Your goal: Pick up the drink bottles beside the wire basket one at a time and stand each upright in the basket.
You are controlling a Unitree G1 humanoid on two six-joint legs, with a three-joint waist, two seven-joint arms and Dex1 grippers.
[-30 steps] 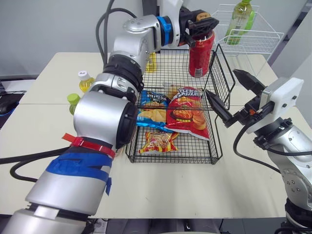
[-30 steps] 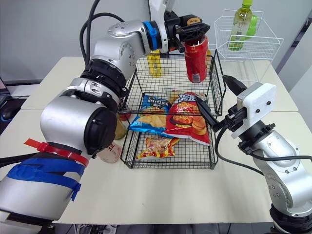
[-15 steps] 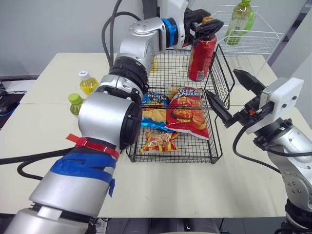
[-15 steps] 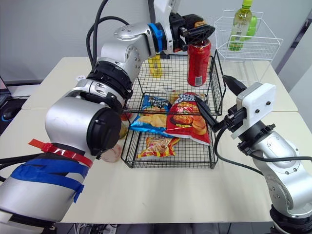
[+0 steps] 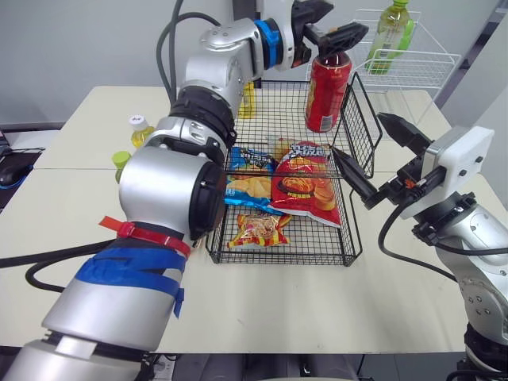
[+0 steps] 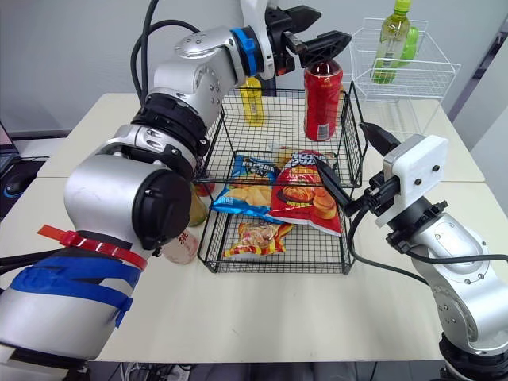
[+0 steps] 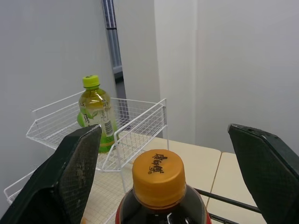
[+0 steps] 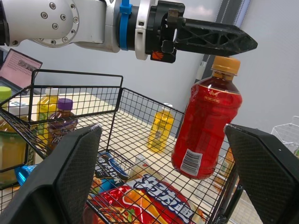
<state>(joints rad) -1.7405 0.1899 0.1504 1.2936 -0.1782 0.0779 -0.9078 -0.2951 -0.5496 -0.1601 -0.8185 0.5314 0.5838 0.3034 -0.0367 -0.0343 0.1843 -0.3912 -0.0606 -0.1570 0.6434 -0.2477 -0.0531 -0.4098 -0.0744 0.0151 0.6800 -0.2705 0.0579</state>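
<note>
A red drink bottle [image 5: 327, 91] with an orange cap [image 7: 159, 171] stands nearly upright in the far right corner of the black wire basket [image 5: 355, 238]. My left gripper [image 5: 337, 24] hovers open just above the cap, its fingers [image 7: 70, 177] spread wide to either side and touching nothing. Beside the basket's right wall my right gripper [image 5: 357, 135] is open and holds nothing. Left of the basket stand a yellow bottle [image 5: 140, 131] and a green-capped bottle [image 5: 121, 163]. Another yellow bottle [image 6: 252, 101] is at the basket's far left corner; I cannot tell if it is inside.
Snack bags [image 5: 305, 182] lie flat across the basket floor. A white wire basket [image 5: 421, 67] at the back right holds a green bottle [image 5: 393, 28]. A pale bottle [image 6: 181, 246] stands by the basket's near left corner, and the table [image 5: 278, 302] runs bare along the front.
My left gripper has opened and lifted off the red bottle's cap. The bottle stays standing in the basket's far right corner. My right arm has not moved.
</note>
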